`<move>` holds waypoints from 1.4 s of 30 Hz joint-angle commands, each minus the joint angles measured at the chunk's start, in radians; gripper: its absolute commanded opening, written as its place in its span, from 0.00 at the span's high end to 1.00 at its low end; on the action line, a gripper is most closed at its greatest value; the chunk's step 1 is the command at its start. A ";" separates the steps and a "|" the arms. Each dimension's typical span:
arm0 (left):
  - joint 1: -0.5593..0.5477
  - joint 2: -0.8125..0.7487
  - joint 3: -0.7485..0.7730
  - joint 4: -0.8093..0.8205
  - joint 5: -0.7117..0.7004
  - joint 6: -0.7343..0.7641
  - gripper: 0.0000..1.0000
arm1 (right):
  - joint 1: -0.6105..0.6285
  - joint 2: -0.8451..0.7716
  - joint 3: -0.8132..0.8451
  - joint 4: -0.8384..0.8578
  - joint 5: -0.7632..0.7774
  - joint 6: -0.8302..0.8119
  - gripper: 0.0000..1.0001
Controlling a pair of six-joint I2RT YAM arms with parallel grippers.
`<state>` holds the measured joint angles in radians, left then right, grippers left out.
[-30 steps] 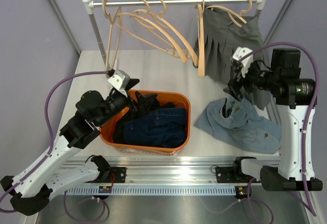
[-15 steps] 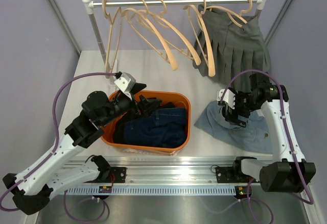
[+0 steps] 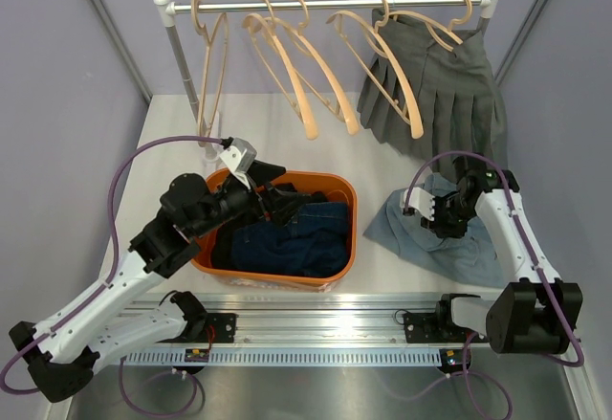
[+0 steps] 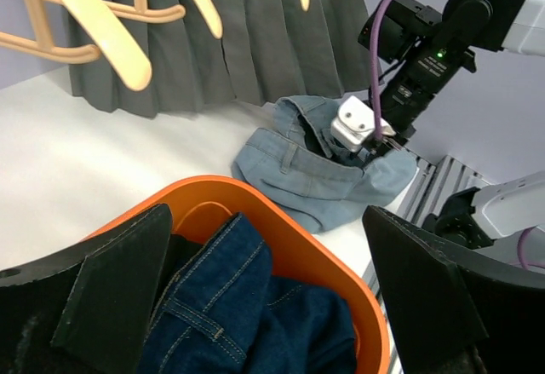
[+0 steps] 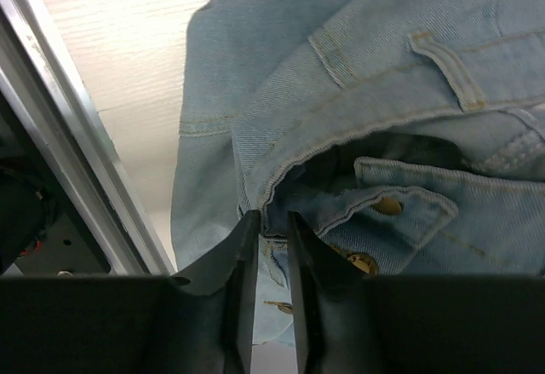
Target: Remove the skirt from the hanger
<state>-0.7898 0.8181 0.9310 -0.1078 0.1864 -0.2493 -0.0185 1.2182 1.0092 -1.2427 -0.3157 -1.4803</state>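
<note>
The grey pleated skirt (image 3: 449, 95) (image 4: 255, 42) hangs from a wooden hanger (image 3: 442, 30) at the right end of the rail (image 3: 325, 4). No gripper touches it. My right gripper (image 3: 442, 221) (image 5: 272, 219) is low over the table in front of the skirt. Its jaws are closing at the waistband of a light-blue denim garment (image 3: 402, 229) (image 4: 315, 169) (image 5: 383, 76) lying crumpled there. My left gripper (image 3: 274, 193) (image 4: 266, 221) hovers wide open over the orange basket (image 3: 330, 183) (image 4: 341, 263), with nothing between its fingers.
The basket holds dark blue jeans (image 3: 287, 238) and black clothing. Several bare wooden hangers (image 3: 287, 66) hang tilted along the rail, left of the skirt. The rack's left post (image 3: 182, 56) stands at the back left. Purple walls close in both sides.
My right arm dropped from beside the hanging skirt to the denim garment on the table, and its jaws nearly closed at the waistband. The bare hangers swung. The left gripper edged forward over the basket.
</note>
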 commanded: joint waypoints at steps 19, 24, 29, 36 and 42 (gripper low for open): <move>0.003 0.006 -0.026 0.096 0.053 -0.038 0.01 | 0.005 -0.028 0.354 0.028 -0.111 0.656 0.83; 0.003 0.012 -0.032 0.103 0.051 -0.022 0.01 | 0.006 -0.012 0.289 -0.090 -0.105 0.704 0.02; 0.003 0.027 -0.032 0.103 0.064 -0.018 0.01 | 0.012 -0.161 0.073 0.072 0.019 0.791 0.01; 0.003 0.065 -0.009 0.126 0.085 -0.007 0.01 | 0.153 -0.152 -0.125 0.333 0.285 0.890 0.00; 0.003 0.056 -0.004 0.111 0.091 -0.001 0.01 | 0.152 -0.057 -0.169 0.471 0.406 0.933 0.30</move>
<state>-0.7898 0.8871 0.9009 -0.0509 0.2478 -0.2657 0.1291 1.1366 0.8341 -0.9108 -0.0242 -0.6033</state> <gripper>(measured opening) 0.987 0.749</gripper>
